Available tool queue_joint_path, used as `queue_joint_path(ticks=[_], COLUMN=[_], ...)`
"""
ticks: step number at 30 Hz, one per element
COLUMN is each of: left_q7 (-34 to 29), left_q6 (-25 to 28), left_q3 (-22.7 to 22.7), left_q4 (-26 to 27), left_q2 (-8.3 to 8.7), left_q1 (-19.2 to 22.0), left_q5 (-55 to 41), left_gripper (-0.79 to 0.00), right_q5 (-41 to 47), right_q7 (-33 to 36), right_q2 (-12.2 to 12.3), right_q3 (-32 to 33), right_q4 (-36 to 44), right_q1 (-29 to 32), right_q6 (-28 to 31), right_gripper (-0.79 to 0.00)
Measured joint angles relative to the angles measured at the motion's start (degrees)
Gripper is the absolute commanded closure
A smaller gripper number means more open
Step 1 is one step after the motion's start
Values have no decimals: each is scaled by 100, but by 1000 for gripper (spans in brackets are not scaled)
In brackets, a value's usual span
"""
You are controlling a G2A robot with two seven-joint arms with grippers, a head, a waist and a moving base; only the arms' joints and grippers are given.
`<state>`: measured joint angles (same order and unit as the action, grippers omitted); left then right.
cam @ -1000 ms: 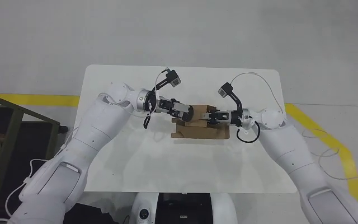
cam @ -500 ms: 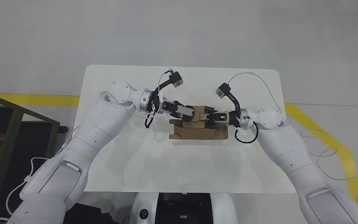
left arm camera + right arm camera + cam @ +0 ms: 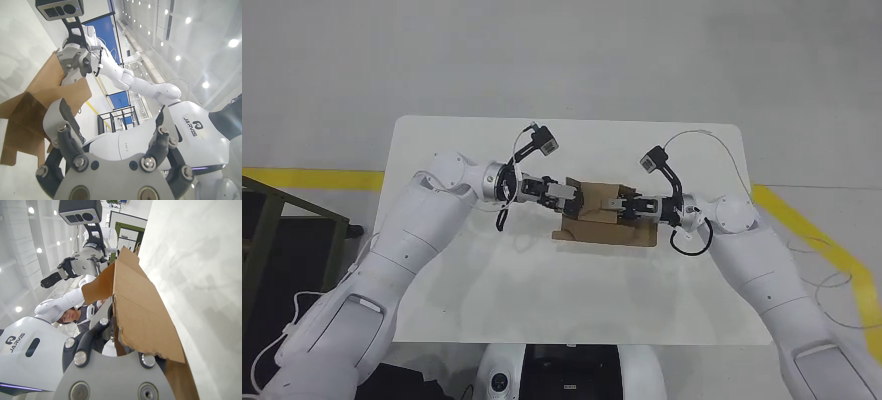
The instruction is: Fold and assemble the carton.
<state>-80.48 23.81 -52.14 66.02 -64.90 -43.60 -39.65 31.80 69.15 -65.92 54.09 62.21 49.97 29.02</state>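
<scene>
A brown cardboard carton (image 3: pixel 604 212), partly opened up with loose flaps, is at the middle of the white table (image 3: pixel 442 280). My right gripper (image 3: pixel 621 207) holds its right side, shut on a carton (image 3: pixel 140 317) wall; one finger (image 3: pixel 103 313) shows beside the torn edge and the other is hidden behind the cardboard. My left gripper (image 3: pixel 568 195) is at the carton's left end, open. In the left wrist view one of its fingers (image 3: pixel 67 115) rests against a flap of the carton (image 3: pixel 28 106), and the right gripper (image 3: pixel 72 73) shows farther off on the carton.
Bare table surface lies all around the carton. A thin white cable (image 3: pixel 712 140) loops over the far right of the table. A dark green rack (image 3: pixel 272 220) stands off the table's left edge.
The carton has shifted a little toward the far side and right and looks more opened. The left gripper drew back slightly to the left; the right gripper moved with the carton.
</scene>
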Motion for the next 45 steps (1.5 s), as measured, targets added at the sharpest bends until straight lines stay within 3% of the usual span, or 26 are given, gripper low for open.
queue_joint_path(ticks=[20, 45], left_q7=[140, 191], left_q6=[129, 190], left_q3=[-357, -320], left_q4=[-451, -465], left_q2=[57, -50], left_q1=[-115, 0], left_q5=[136, 272], left_gripper=[-785, -785], right_q5=[88, 224], right_q7=[277, 427], right_q2=[-66, -301], right_q3=[-91, -413], right_q4=[284, -44], right_q1=[94, -191], right_q6=[-107, -60], right_gripper=[0, 0])
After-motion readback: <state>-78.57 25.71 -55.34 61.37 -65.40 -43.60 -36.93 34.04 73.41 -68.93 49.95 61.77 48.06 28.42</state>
